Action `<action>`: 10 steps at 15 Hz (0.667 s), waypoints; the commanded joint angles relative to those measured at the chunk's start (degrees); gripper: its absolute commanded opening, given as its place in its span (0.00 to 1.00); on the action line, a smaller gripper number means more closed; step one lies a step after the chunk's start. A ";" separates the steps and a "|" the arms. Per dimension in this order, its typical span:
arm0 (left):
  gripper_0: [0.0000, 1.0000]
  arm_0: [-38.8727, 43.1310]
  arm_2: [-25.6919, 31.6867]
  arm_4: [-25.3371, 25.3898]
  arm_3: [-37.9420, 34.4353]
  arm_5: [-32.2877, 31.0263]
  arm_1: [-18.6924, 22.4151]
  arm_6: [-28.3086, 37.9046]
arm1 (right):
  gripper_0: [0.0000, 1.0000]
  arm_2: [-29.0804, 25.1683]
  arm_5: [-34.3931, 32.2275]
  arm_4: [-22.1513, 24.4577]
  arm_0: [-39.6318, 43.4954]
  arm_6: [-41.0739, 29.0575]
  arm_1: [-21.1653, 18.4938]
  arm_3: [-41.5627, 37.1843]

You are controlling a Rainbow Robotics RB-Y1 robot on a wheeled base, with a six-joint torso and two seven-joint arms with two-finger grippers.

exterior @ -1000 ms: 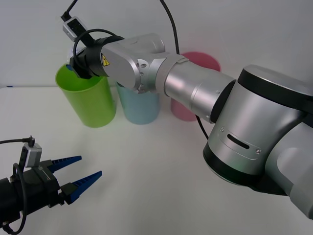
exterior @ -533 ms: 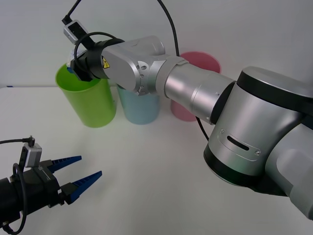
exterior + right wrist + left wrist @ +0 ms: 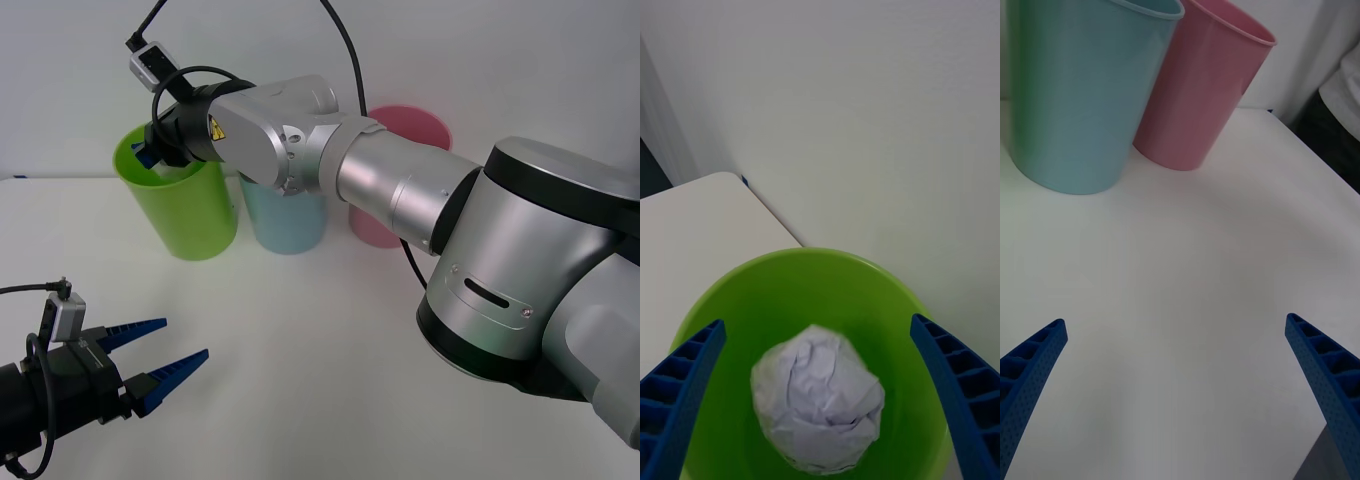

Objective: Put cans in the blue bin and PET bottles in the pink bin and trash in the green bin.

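White bench (image 3: pixel 330 380) against a white wall. My right arm reaches across to the lime-green tapered plastic bin (image 3: pixel 185 210) at the row's left; light blue plastic bin (image 3: pixel 288 222) in the middle, pink plastic bin (image 3: pixel 385 215) on the right. My right gripper (image 3: pixel 820 390) is spread wide above the green bin's mouth. Crumpled whitish paper ball (image 3: pixel 818 409) sits inside the green bin, released. My left gripper (image 3: pixel 160 365) hovers well above the bench, jaws apart, grasping nothing.

Crumpled white trash (image 3: pixel 818 401) inside upright green bin (image 3: pixel 180 210), blue bin (image 3: pixel 288 220) beside, pink bin (image 3: pixel 385 222) beyond
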 commanded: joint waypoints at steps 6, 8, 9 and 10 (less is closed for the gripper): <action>1.00 0.00 0.00 0.00 0.00 0.00 0.00 0.00 | 1.00 0.18 0.17 -0.09 0.02 0.46 -0.01 0.00; 1.00 0.00 0.00 0.00 0.00 0.00 0.00 0.00 | 1.00 0.00 0.25 -0.27 0.02 0.46 -0.01 -0.09; 1.00 0.00 0.00 0.00 0.00 0.00 0.00 0.00 | 1.00 0.00 0.52 -0.53 0.02 0.55 -0.01 0.00; 1.00 0.00 0.00 0.00 0.00 0.00 0.00 0.00 | 1.00 -0.18 1.13 -0.80 0.02 0.63 -0.01 -0.27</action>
